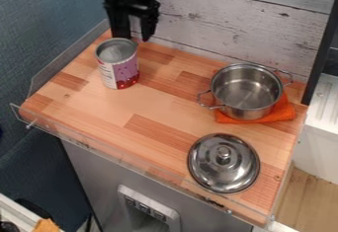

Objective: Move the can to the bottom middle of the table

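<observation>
At the upper left of the camera view, the black gripper hangs behind and just above the can, its two fingers spread apart with nothing seen between them. The can, with a grey metal top and a purple, white and red label, stands upright on the back left part of the wooden table. One finger comes down close to the can's far rim; whether it touches cannot be told.
A steel pot sits on an orange cloth at the back right. Its steel lid lies at the front right. A clear low edge guard runs along the front.
</observation>
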Robot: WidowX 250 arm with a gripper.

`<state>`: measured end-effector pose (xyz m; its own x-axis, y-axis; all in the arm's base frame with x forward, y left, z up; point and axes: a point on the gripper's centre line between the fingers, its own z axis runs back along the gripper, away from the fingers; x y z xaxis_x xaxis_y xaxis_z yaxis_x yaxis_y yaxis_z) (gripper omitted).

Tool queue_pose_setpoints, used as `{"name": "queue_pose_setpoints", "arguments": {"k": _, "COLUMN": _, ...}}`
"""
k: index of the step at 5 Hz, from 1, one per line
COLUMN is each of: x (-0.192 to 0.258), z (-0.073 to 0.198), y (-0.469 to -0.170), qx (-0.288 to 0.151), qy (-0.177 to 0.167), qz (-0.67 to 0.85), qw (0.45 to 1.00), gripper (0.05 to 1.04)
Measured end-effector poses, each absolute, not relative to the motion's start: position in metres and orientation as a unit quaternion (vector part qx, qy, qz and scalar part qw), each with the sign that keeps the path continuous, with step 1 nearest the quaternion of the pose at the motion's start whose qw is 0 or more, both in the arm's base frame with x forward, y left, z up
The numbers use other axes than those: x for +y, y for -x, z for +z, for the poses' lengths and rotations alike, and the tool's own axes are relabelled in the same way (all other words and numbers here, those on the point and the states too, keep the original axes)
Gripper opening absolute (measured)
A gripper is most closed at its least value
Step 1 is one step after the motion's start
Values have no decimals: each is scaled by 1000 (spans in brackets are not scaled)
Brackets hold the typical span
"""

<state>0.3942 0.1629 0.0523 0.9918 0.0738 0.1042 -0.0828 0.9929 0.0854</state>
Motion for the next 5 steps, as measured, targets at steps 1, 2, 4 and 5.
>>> {"name": "queue_pose_setpoints", "arguments": {"k": 1, "x": 155, "z": 35, "y": -377, "qx": -18, "qy": -31, "qz": 44, "qw": 998, "gripper": 999}}
{"name": "queue_pose_setpoints", "arguments": {"k": 2, "x": 145, "z": 24, "y": -350, "qx": 20, "qy": -20, "qz": 52, "qw": 998, "gripper": 999}}
{"name": "queue_pose_setpoints", "arguments": {"k": 4, "x": 126, "z": 40, "y": -296, "qx": 35, "qy": 8, "qz": 75, "qw": 996, "gripper": 999}}
{"name": "queue_pose_setpoints", "arguments": {"k": 5, "x": 122, "z": 37, "y": -294, "qx": 27, "qy": 8, "qz": 72, "qw": 997, "gripper": 999}}
